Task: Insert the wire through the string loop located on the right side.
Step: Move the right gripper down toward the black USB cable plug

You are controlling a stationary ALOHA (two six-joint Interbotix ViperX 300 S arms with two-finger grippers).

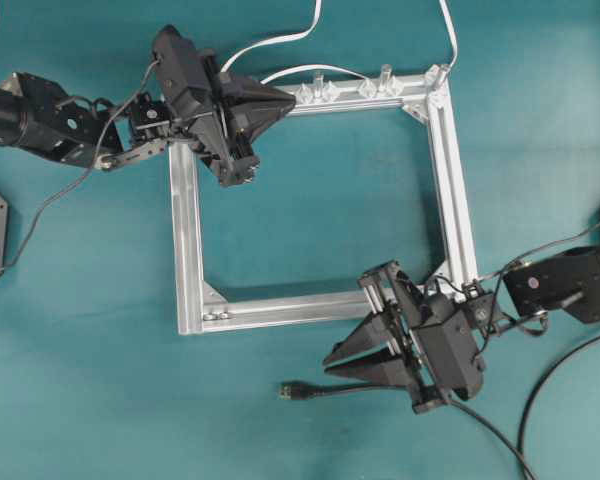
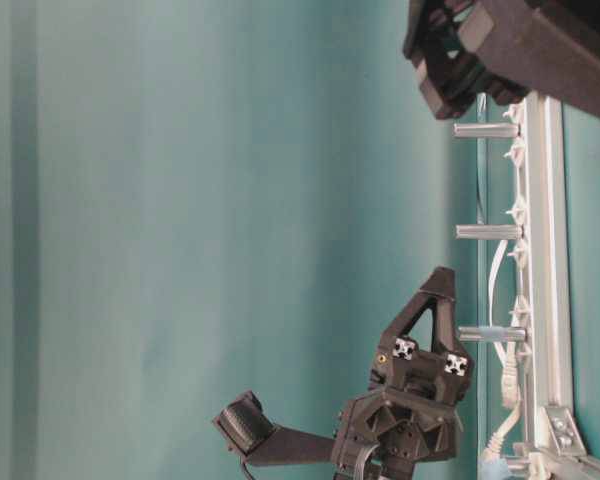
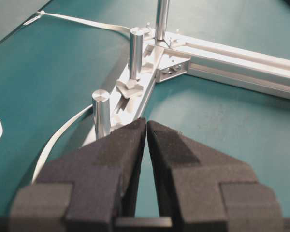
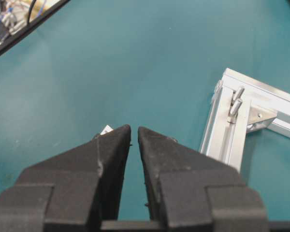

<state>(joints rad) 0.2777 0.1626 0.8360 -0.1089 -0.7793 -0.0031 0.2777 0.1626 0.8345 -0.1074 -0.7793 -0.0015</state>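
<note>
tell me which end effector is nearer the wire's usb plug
Right. The right end effector sits just beside the wire, close to its plug; the left end effector is far across the frame, over its opposite corner.

The string loop on the frame [image 1: 450, 190] is too small to make out in the overhead view. The wire [image 1: 380, 389] passes under the right gripper [image 1: 332, 362] there, so part of its run is hidden, and it leaves the picture at the bottom edge. In the right wrist view the plug [image 4: 107, 129] is a pale corner behind the left finger; the fingers [image 4: 111, 150] do not pinch it. The white cables [image 1: 310, 30] are cut off by the top edge. The left arm [image 2: 510, 50] is cropped in the table-level view.
</note>
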